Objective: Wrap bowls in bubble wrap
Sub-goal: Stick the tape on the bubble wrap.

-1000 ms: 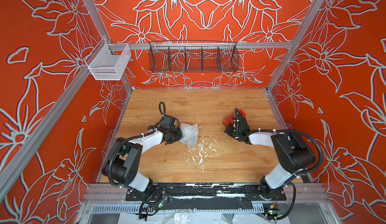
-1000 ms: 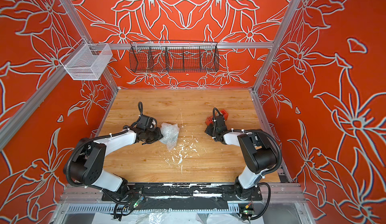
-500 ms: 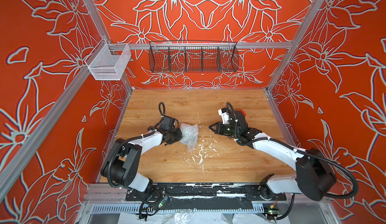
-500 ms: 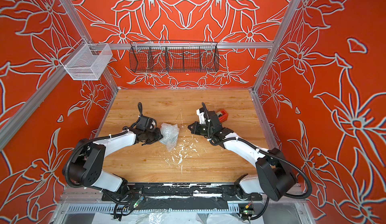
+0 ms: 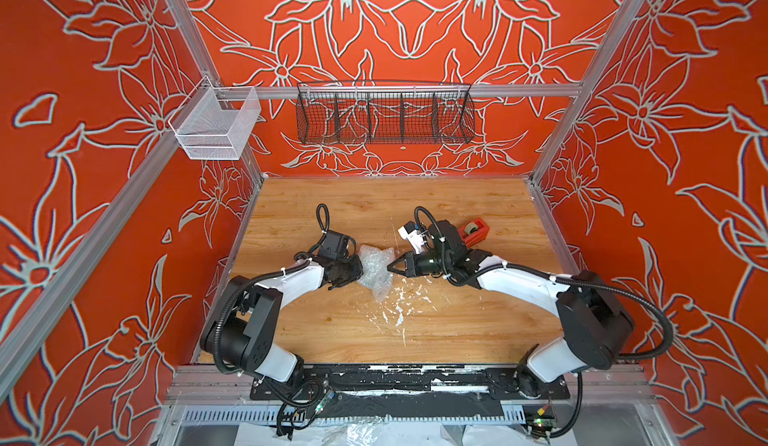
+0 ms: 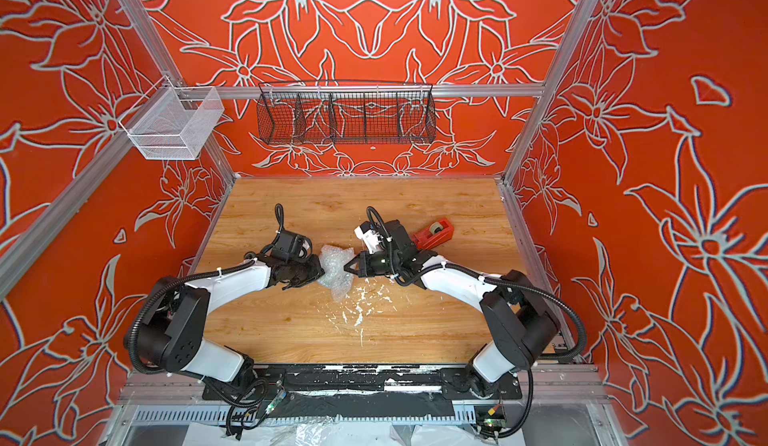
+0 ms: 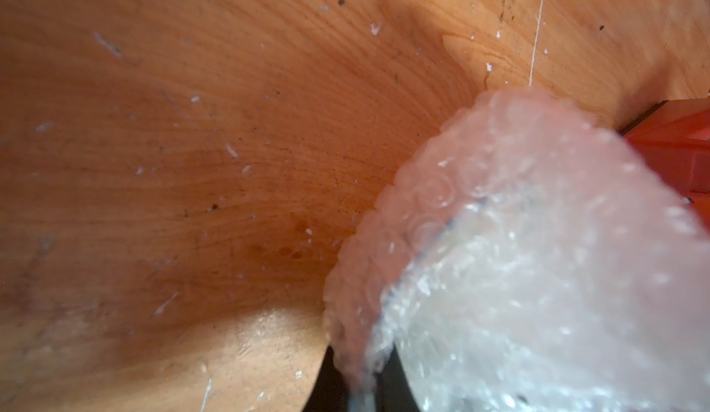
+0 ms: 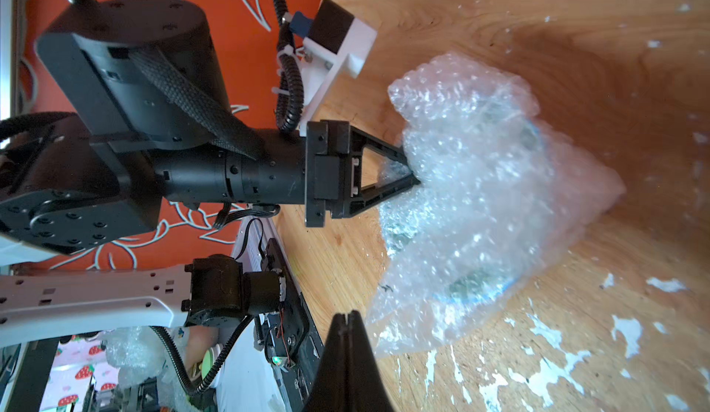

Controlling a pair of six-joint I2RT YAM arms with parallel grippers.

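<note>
A crumpled bundle of clear, translucent bubble wrap (image 5: 376,272) lies near the middle of the light wooden counter (image 5: 374,331), between the two arms; both top views show the bundle (image 6: 336,268) there. Through the plastic, the right wrist view shows the small round white ceramic bowl with dark green leaf prints and a light blue rim (image 8: 466,286) inside the bundle. How the bowl is tilted cannot be told through the wrap.

The left tool (image 5: 360,270) meets the bundle from the robot's left side. Seen from the right wrist, this left tool (image 8: 413,168) has its jaws drawn narrow, pinching a fold of the bubble wrap. In the left wrist view the wrap (image 7: 518,260) is close and blurred.

The right tool (image 5: 390,268) points at the bundle from the opposite side. Its jaws are pressed together with nothing between them, as the right wrist view of the right tool (image 8: 347,316) shows. The tip is just beside the edge of the wrap; whether it touches cannot be told.

A red plastic tape dispenser (image 5: 476,231) sits on the counter behind the right arm's wrist, apart from the bundle. White flecks (image 5: 399,313) are scattered on the wood just in front of the wrap
</note>
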